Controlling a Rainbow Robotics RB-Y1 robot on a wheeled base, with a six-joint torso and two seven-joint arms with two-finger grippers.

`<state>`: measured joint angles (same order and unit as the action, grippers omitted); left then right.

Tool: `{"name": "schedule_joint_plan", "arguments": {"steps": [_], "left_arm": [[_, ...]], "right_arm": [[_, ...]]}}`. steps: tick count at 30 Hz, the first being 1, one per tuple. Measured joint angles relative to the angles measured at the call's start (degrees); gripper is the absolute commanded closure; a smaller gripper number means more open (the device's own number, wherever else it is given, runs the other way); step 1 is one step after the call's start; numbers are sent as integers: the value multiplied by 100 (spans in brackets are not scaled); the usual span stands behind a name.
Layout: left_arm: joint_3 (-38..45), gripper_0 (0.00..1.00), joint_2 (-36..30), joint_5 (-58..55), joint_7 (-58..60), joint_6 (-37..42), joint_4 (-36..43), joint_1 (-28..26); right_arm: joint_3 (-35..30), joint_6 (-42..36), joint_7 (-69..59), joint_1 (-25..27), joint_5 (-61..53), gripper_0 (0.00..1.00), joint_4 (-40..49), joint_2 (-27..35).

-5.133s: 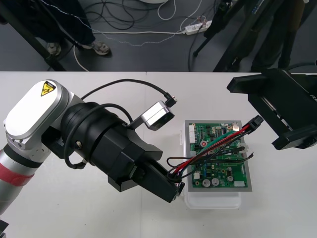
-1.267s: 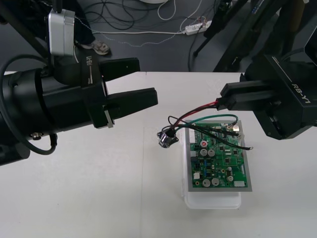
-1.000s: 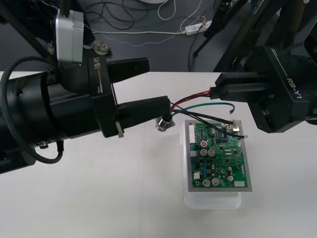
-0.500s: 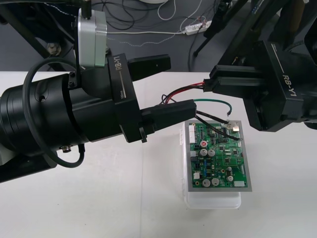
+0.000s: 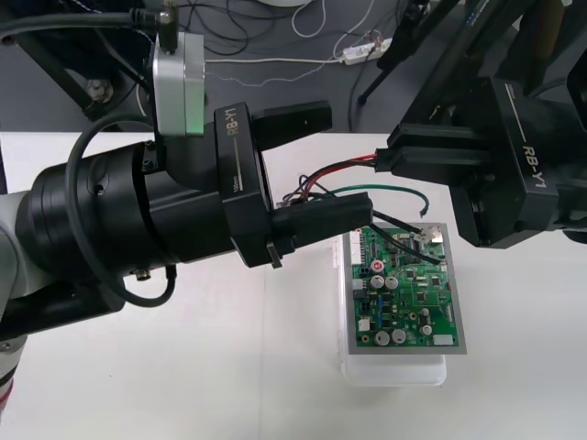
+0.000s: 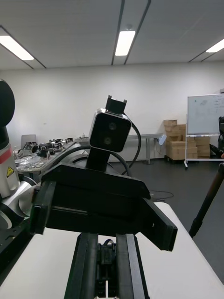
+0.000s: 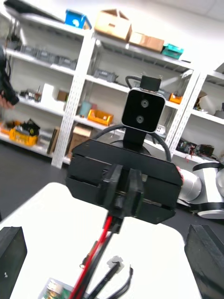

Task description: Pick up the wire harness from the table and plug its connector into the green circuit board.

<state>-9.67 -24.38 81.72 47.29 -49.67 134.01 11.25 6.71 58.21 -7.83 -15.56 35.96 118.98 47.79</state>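
Above the table, my right gripper (image 5: 393, 158) is shut on the wire harness (image 5: 341, 170) at its black plug end. Red and black wires trail left from it; a green one loops down toward the green circuit board (image 5: 404, 295) on its white base (image 5: 394, 371). My left gripper (image 5: 347, 161) is open, one finger on each side of the hanging wires. In the left wrist view the right gripper (image 7: 123, 205) faces me, with red and black wires (image 7: 103, 244) dropping from its shut fingers. In the right wrist view the plug (image 6: 107, 261) sits between my right fingers (image 6: 86, 266).
The left arm's thick black body (image 5: 138, 220) covers much of the table's left half. Bare table (image 5: 229, 367) lies in front of the board. Cables lie on the dark floor (image 5: 275, 55) beyond the far edge.
My left gripper has moved right toward the right gripper, and its open fingers now straddle the wires. Its lower finger now hides the metal socket. The right gripper has hardly moved.
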Motion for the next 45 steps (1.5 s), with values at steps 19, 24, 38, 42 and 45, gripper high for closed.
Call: {"name": "schedule_joint_plan", "arguments": {"steps": [19,24,38,42,45], "left_arm": [[101,0,308,-666,-1813,-366,-541,35],[48,0,308,-672,-1813,-366,-545,129],[-23,0,308,-779,-1813,-367,-563,194],[-73,0,308,-812,-1813,-367,-566,195],[-105,0,308,-815,-1813,-367,-568,195]], "right_arm": [[0,32,0,287,-112,100,1,-500],[0,62,1,331,-112,100,1,-620],[0,144,5,362,-113,100,1,-642],[-1,166,7,362,-113,100,1,-642],[-1,166,8,363,-114,100,1,-642]]}}
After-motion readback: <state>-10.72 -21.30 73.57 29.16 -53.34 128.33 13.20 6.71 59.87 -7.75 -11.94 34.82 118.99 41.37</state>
